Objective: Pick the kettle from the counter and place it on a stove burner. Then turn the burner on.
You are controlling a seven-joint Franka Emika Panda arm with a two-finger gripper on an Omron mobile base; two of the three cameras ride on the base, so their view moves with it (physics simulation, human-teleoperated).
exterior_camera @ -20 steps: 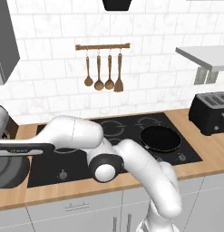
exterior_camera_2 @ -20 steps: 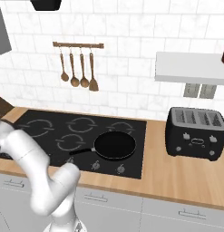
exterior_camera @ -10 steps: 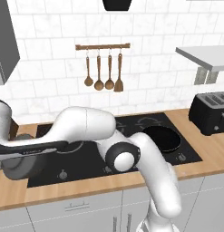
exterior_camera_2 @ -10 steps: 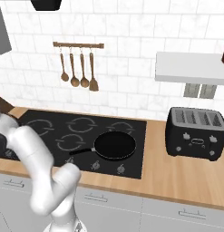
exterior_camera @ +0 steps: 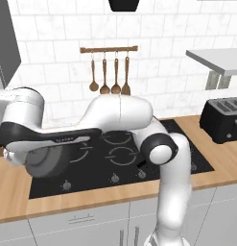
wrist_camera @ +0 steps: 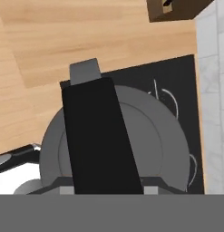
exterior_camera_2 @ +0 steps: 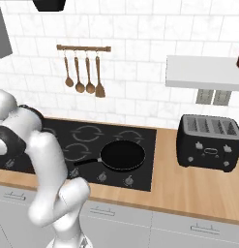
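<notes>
The dark grey kettle [exterior_camera: 43,161] hangs under my gripper [exterior_camera: 29,146] over the left end of the black glass cooktop [exterior_camera: 187,158]. My gripper is shut on its arched black handle [wrist_camera: 97,136]. From above, the hand view shows the domed lid [wrist_camera: 149,136] and the short spout [wrist_camera: 84,71], which points toward the tan counter [wrist_camera: 86,36]. A grey ring of a stove burner [wrist_camera: 173,102] curves out from under the kettle's side. Whether the kettle touches the glass I cannot tell.
A flat black frying pan [exterior_camera_2: 122,156] sits on the cooktop's right half, with a black toaster [exterior_camera_2: 208,140] on the counter beyond it. Knobs [exterior_camera: 114,178] line the cooktop's front edge. Wooden utensils [exterior_camera: 109,72] hang on the wall. A brown box [wrist_camera: 172,9] stands by the wall.
My arm has swung right and carried the kettle from over the counter at the far left onto the left end of the cooktop.
</notes>
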